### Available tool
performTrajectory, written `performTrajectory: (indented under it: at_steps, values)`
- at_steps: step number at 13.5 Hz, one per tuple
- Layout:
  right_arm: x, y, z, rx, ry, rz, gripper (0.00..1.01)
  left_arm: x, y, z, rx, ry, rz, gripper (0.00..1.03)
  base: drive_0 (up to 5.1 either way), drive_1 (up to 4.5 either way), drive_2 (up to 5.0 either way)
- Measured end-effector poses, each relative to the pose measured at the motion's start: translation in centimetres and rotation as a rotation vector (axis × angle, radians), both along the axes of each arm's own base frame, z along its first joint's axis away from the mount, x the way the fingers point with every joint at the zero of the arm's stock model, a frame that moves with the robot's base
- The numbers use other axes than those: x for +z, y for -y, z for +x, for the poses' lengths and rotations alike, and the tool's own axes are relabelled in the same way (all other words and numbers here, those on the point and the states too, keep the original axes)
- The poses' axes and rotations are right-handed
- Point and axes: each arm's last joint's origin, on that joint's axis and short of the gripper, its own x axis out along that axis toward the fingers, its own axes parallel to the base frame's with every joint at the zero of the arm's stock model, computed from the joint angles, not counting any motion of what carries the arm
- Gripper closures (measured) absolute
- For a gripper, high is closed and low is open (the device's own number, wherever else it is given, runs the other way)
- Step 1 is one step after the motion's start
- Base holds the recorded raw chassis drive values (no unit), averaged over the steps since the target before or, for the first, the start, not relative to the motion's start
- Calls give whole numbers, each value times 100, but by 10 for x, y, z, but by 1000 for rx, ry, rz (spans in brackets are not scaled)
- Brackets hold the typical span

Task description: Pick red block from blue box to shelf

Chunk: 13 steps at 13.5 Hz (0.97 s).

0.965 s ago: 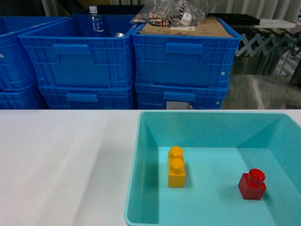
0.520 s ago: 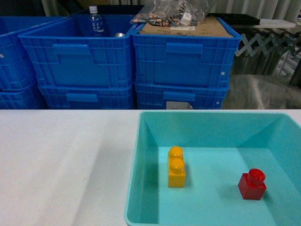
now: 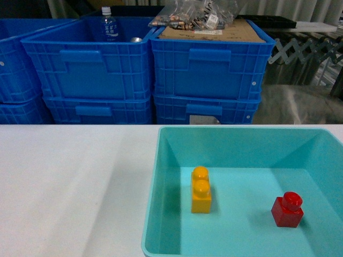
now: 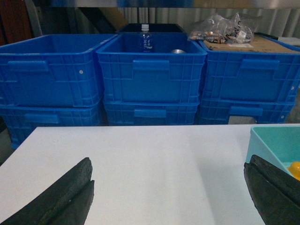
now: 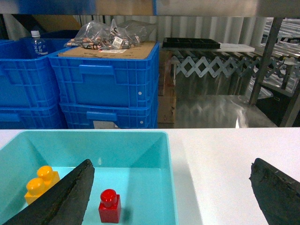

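Red block sits upright, stud up, on the floor of the blue box, in its right near part. Orange brick, two studs, stands left of it in the same box, well apart from it. Neither touches a wall. Box rests on a white table, at its right near side.

Head view: no arm or gripper visible. Far side, behind the table: stacked dark blue crates. Water bottle stands in the middle top crate; cardboard sheet with clear bags on it lies on top of the right crate.

Left wrist view: left gripper hangs above bare table, fingers spread wide, nothing between them. Box corner and a bit of the orange brick show at the right edge, beside the right finger.

Right wrist view: right gripper also wide apart, nothing held. Its left finger is over the box; the right finger is over bare table to the right of the box. Block appears just right of the left finger, inside the span of the fingers, not touching either. The finger does not touch the box.

Far right in that view: steel posts, likely the shelf, partly seen; accordion-type rack beside it.
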Motion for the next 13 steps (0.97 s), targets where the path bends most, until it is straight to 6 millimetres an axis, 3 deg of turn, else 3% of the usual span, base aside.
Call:
performTrajectory:
  at_steps: [13]
  values:
    - [0, 0, 0, 0, 0, 0, 3, 0, 0, 0, 0, 0, 0, 5, 0, 0, 0]
